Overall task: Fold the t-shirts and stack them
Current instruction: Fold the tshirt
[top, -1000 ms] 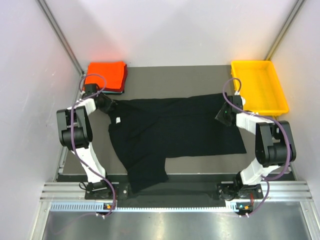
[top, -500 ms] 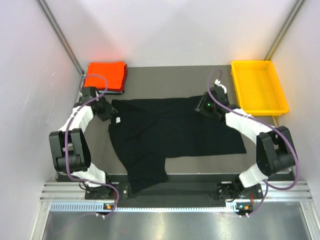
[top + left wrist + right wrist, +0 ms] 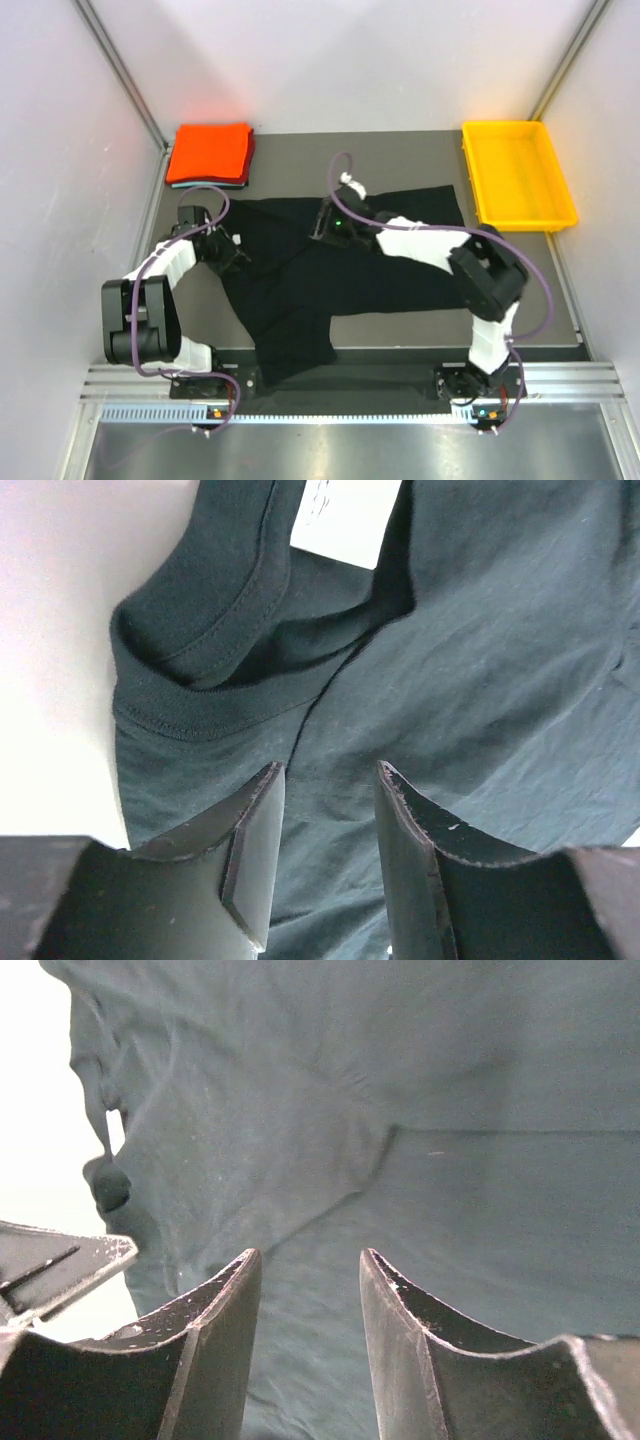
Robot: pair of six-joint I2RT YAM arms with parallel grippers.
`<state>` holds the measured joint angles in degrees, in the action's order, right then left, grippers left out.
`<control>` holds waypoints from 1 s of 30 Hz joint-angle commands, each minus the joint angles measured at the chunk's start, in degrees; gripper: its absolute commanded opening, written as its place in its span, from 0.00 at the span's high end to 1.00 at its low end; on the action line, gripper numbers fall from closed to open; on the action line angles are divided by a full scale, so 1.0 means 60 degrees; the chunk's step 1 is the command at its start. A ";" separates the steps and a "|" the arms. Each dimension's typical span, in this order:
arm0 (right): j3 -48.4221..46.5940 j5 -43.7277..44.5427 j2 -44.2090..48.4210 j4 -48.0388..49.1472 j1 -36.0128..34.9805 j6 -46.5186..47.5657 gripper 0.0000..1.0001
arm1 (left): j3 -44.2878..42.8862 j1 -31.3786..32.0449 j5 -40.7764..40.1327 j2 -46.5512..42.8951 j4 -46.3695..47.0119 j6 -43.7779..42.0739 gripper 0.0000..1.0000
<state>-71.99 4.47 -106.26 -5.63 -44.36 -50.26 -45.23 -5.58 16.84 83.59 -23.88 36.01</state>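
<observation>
The black shirt lies spread on the table, rumpled and not yet squared, under both grippers. The left gripper hangs low over it with its fingers spread and nothing between them. The collar sits just ahead and to its left, and the white label lies beyond that. By my reading this puts it at the neck end, placed to pinch the shoulder line for a fold.

The right gripper reaches well across toward the left arm's side. It is also spread and empty, with a raised wrinkle running just ahead of its fingers. It is well above the cloth, not touching it. Both probably stand parted so they can drop onto the cloth and lift together.

The folded orange shirt waits beyond the left gripper at the far corner — the place for stacking, I judge. The yellow tray stands well off to the right gripper's right, apart from the cloth.
</observation>
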 commanded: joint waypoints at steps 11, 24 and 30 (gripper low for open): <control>-0.2400 0.0294 -0.2051 -0.0582 -0.0810 -0.0866 0.56 | 0.0420 0.0461 -0.0213 0.0585 0.1255 0.0502 0.57; -0.1420 0.0017 -0.1348 0.0162 -0.1059 -0.1159 0.55 | 0.0039 0.0857 -0.0770 0.0146 0.0904 0.0649 1.00; -0.1305 -0.0144 -0.1188 0.0116 -0.1235 -0.1379 0.55 | -0.0210 0.1457 -0.1268 -0.0352 0.0377 0.0781 1.00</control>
<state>-80.60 4.43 -118.06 -6.83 -50.06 -57.25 -43.57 1.10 11.40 84.95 -19.70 40.01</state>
